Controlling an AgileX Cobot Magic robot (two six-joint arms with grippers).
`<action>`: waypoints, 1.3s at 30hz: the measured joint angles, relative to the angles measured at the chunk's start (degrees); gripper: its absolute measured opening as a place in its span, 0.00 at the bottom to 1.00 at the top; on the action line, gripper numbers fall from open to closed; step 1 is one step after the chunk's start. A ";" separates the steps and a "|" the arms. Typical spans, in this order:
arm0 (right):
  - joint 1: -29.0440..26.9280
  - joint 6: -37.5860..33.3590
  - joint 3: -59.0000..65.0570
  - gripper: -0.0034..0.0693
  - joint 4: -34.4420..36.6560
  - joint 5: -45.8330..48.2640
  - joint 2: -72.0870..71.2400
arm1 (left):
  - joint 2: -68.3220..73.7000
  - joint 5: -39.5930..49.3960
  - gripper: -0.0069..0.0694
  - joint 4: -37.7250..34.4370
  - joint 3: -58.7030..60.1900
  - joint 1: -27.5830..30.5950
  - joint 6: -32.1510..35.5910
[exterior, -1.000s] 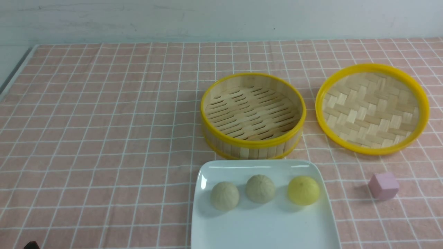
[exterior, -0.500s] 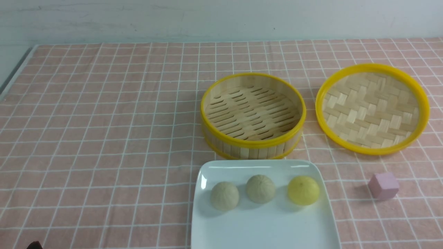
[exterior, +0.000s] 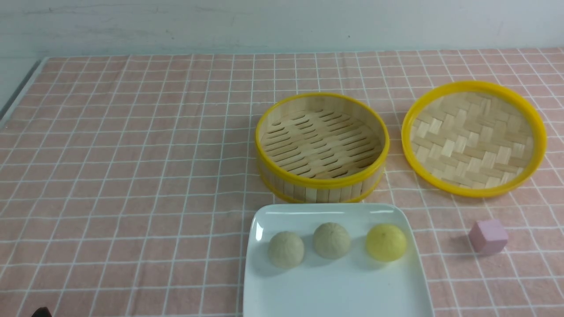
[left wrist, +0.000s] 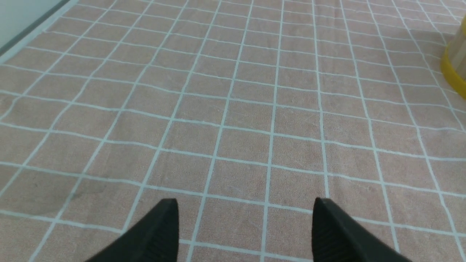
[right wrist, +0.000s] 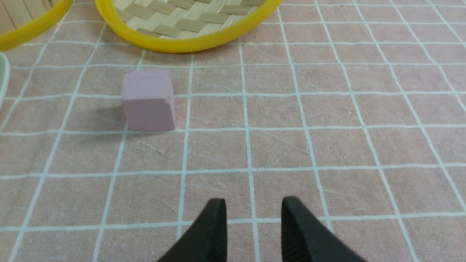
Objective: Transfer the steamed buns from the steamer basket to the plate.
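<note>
Three steamed buns lie in a row on the white square plate (exterior: pixel 339 290) at the front: a beige bun (exterior: pixel 286 249), a second beige bun (exterior: pixel 332 240) and a yellow bun (exterior: pixel 386 242). Behind the plate stands the steamer basket (exterior: pixel 322 182), with only its slat floor showing inside. My left gripper (left wrist: pixel 245 203) hangs open over bare cloth, far to the left of the basket, whose edge (left wrist: pixel 455 62) just shows. My right gripper (right wrist: pixel 253 203) is open by a narrower gap, nothing between its fingers, over cloth near the pink cube.
A shallow yellow-rimmed woven tray (exterior: pixel 473 138) lies right of the basket. A pink cube (exterior: pixel 488 237) (right wrist: pixel 147 100) sits right of the plate. A pink checked cloth covers the table; its left edge (exterior: pixel 20 90) shows at the far left.
</note>
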 joint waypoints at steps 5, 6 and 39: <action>0.00 0.00 0.00 0.38 0.00 0.00 0.00 | 0.00 0.00 0.74 0.17 0.00 0.00 0.00; 0.00 0.00 0.00 0.38 0.00 0.00 0.00 | 0.00 0.00 0.74 0.17 0.00 0.00 0.00; 0.00 0.00 0.00 0.38 0.00 0.05 0.00 | 0.00 0.00 0.74 1.29 0.00 -0.05 0.00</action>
